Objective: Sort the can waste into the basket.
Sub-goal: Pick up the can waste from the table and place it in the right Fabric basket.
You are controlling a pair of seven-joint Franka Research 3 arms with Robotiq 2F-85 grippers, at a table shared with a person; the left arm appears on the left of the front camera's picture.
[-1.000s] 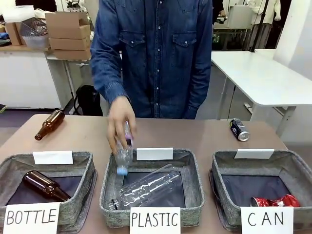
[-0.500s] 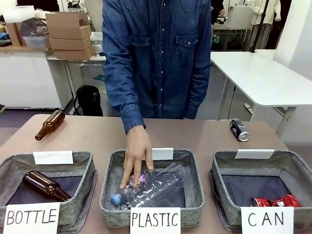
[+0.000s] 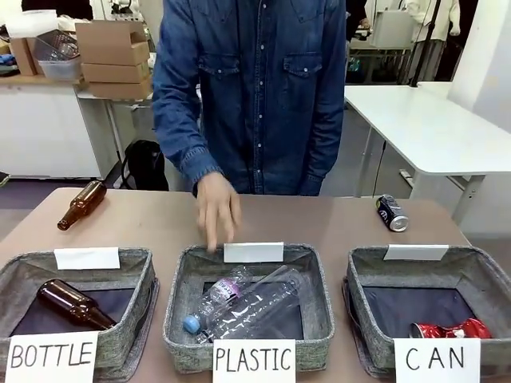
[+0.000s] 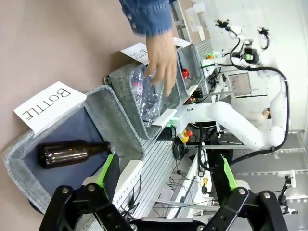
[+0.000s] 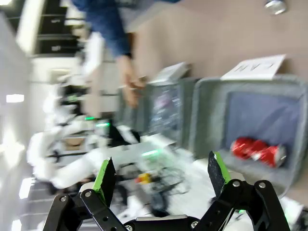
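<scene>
The crushed red can (image 3: 449, 329) lies in the front right corner of the grey CAN basket (image 3: 357, 287). On the table behind that basket, the black can (image 3: 392, 212) lies on its side. In the right wrist view, my right gripper (image 5: 162, 166) hangs open and empty high above the basket (image 5: 207, 115), with the red can (image 5: 257, 150) inside it and the black can (image 5: 275, 6) at the top edge. In the left wrist view, my left gripper (image 4: 166, 163) is open and empty above the BOTTLE basket (image 4: 115, 125).
The person's hand (image 3: 217, 209) hovers behind the PLASTIC basket (image 3: 319, 279), which holds two clear bottles (image 3: 247, 307). A brown bottle (image 3: 72, 303) lies in the BOTTLE basket (image 3: 144, 279). Another brown bottle (image 3: 81, 203) lies on the table at far left.
The person's hand lowered a small clear bottle into the PLASTIC basket, let it go and drew back towards the far side. The cans have not moved.
</scene>
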